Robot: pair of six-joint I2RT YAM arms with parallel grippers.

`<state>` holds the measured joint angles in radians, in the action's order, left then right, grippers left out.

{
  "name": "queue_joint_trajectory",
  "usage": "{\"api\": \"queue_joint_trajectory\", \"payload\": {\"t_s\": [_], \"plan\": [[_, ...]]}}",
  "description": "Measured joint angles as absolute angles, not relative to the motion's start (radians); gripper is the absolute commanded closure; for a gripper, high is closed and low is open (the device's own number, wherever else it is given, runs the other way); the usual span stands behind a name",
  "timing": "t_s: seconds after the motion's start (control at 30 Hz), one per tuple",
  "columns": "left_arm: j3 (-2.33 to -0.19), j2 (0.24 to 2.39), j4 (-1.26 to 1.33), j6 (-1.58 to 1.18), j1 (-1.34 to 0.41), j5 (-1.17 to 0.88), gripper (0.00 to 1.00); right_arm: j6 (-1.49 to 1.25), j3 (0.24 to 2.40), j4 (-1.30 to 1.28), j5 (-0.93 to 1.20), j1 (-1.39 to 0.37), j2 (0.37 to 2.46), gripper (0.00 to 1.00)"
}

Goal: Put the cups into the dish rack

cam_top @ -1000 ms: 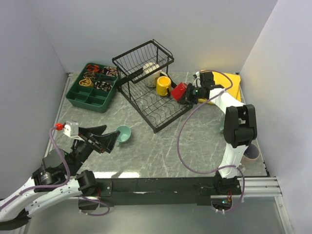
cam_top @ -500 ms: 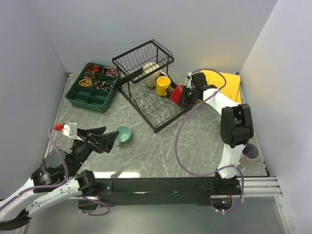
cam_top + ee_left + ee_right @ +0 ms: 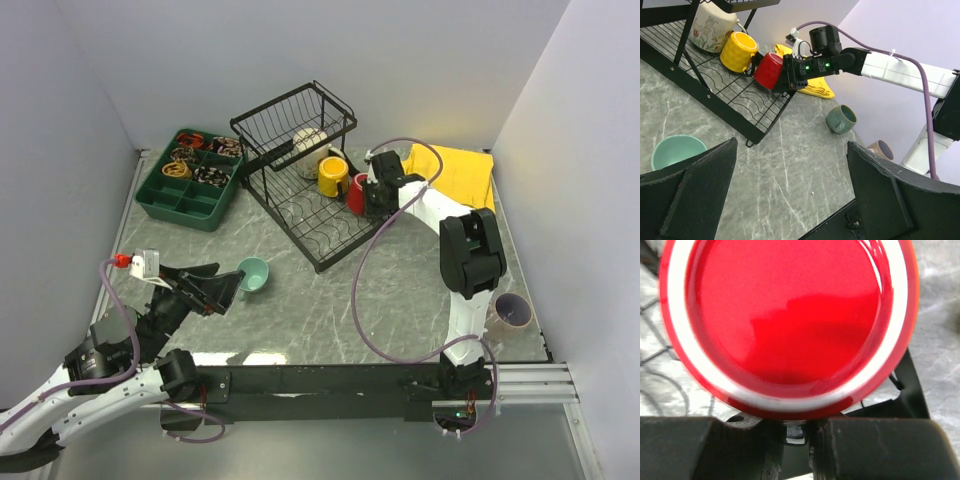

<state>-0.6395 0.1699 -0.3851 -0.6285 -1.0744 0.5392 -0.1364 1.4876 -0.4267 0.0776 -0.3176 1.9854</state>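
While the left tool gapes released, the right tool grasps a glossy red mug with a white-ringed base.

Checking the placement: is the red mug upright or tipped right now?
Tipped. The red mug is upside down and leaning, gripped by the right arm's fingers, at the dish rack's tray edge beside the yellow mug.

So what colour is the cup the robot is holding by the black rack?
The cup is bright red, seen best in the right wrist view.
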Motion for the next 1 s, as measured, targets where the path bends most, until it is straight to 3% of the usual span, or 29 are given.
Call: {"api": "queue_joint_trajectory", "payload": {"t_s": [0.13,0.2,0.27,0.5,0.7,0.73,1.0], "plan": [[-0.640,0.170,-0.387,-0.649,-1.074,0.540,0.04,-0.113,1.488,-0.430,0.057,-0.316,1.996,0.67],[-0.640,0.170,-0.388,-0.657,-1.074,0.540,0.04,-0.105,1.488,-0.426,0.047,-0.317,1.996,0.53],[-0.640,0.170,-0.388,-0.668,-1.074,0.540,0.04,-0.098,1.488,-0.423,0.039,-0.317,1.996,0.46],[-0.640,0.172,-0.402,-0.722,-1.074,0.539,0.04,-0.070,1.488,-0.411,0.022,-0.316,1.995,0.44],[-0.640,0.223,-0.437,-0.803,-1.074,0.540,0.04,-0.033,1.487,-0.423,0.054,-0.316,1.938,0.34],[-0.640,0.245,-0.440,-0.812,-1.074,0.540,0.04,-0.023,1.486,-0.429,0.067,-0.316,1.916,0.28],[-0.804,0.600,-0.551,-0.834,-1.073,0.532,0.04,0.084,1.423,-0.452,0.199,-0.315,1.672,0.19]]}}
